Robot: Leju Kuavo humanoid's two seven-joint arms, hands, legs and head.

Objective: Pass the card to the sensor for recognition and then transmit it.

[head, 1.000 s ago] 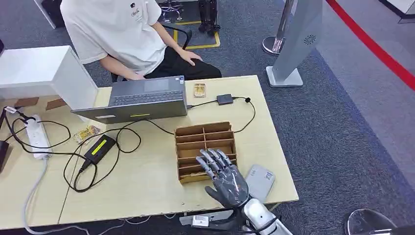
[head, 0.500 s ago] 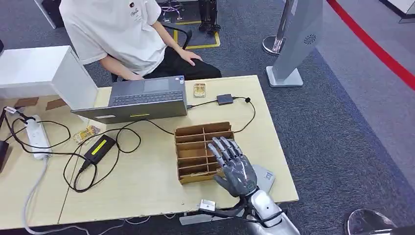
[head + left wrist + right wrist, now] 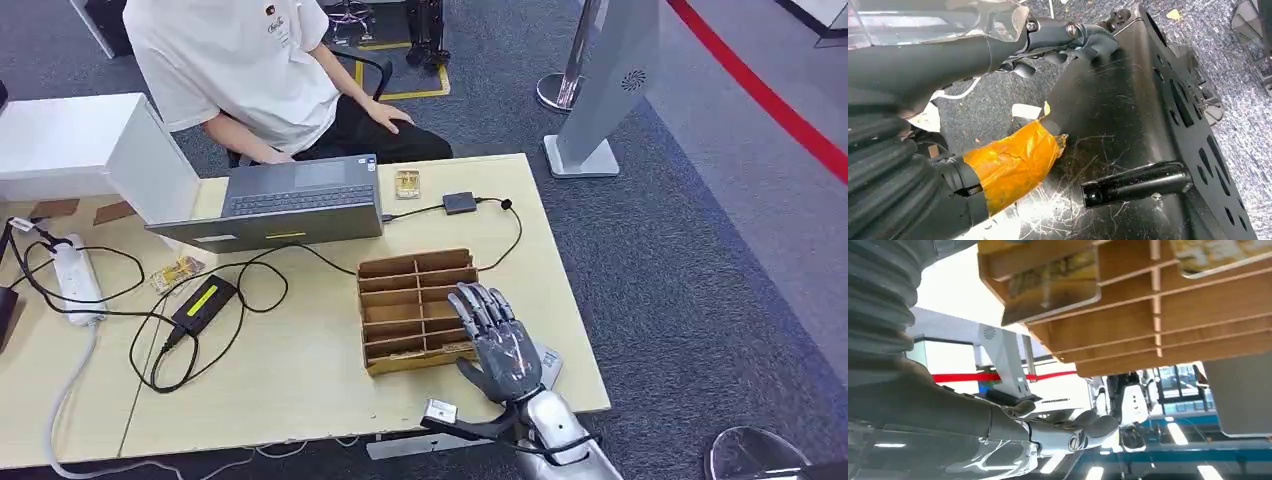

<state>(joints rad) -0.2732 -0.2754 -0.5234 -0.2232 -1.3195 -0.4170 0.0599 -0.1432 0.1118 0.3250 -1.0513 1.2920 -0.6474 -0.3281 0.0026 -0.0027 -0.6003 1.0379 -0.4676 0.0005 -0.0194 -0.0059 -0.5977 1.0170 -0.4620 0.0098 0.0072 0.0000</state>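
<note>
My right hand (image 3: 495,340) hovers with fingers spread and nothing in it, over the right edge of the brown cardboard divider box (image 3: 410,305) near the table's front. It partly covers a flat grey device (image 3: 549,361) beside the box. In the right wrist view, yellowish cards (image 3: 1048,287) stand in the slots of the box (image 3: 1158,335), with the fingers (image 3: 1068,432) apart from them. Another yellowish card (image 3: 407,183) lies by the laptop. A small black box (image 3: 459,203) on a cable sits next to it. My left hand (image 3: 1013,160) hangs low and holds nothing.
A person in a white shirt (image 3: 240,60) sits behind the table at an open grey laptop (image 3: 290,205). A power brick (image 3: 203,300), looping cables (image 3: 150,350) and a power strip (image 3: 75,275) cover the table's left. A grey stand (image 3: 600,90) rises on the floor at right.
My right hand has slid to the right across the divider box, from its front middle to its right edge, and now covers more of the grey device. The rest is still.
</note>
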